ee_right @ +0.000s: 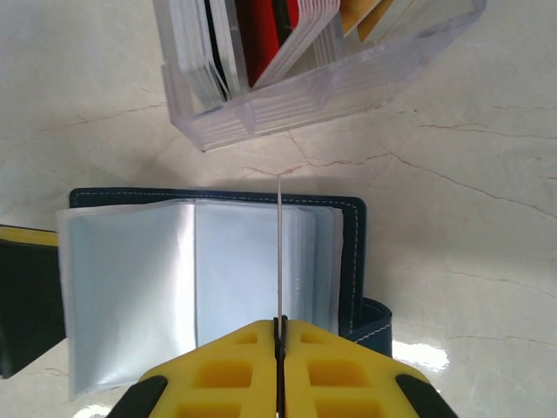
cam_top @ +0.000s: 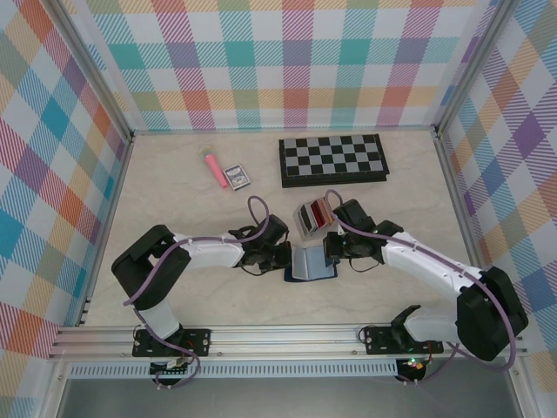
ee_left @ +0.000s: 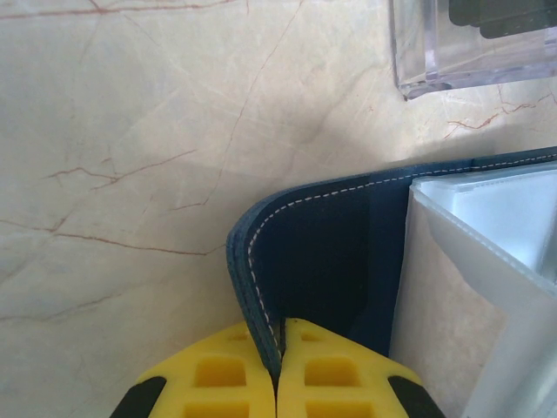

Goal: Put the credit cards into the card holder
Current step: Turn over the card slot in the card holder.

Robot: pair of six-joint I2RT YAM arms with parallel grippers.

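Note:
The navy card holder [cam_top: 306, 266] lies open on the table between both arms, its clear inner pockets [ee_right: 174, 287] fanned upward. My left gripper [ee_left: 279, 348] is shut on the edge of the wallet's left cover [ee_left: 339, 252], which is bent upward. My right gripper [ee_right: 280, 327] is shut on a thin pale credit card [ee_right: 279, 252], seen edge-on. That card stands upright over the pockets, near the wallet's right side. More credit cards, among them a red one [ee_right: 261, 35] and an orange one [ee_right: 370, 13], stand in a clear slotted stand [ee_right: 305, 96] just beyond the wallet.
A folded chessboard [cam_top: 332, 159] lies at the back, right of centre. A pink stick [cam_top: 212, 168] and a small printed box [cam_top: 237, 177] lie at the back left. The card stand [cam_top: 315, 218] sits close behind both grippers. Metal rails edge the table.

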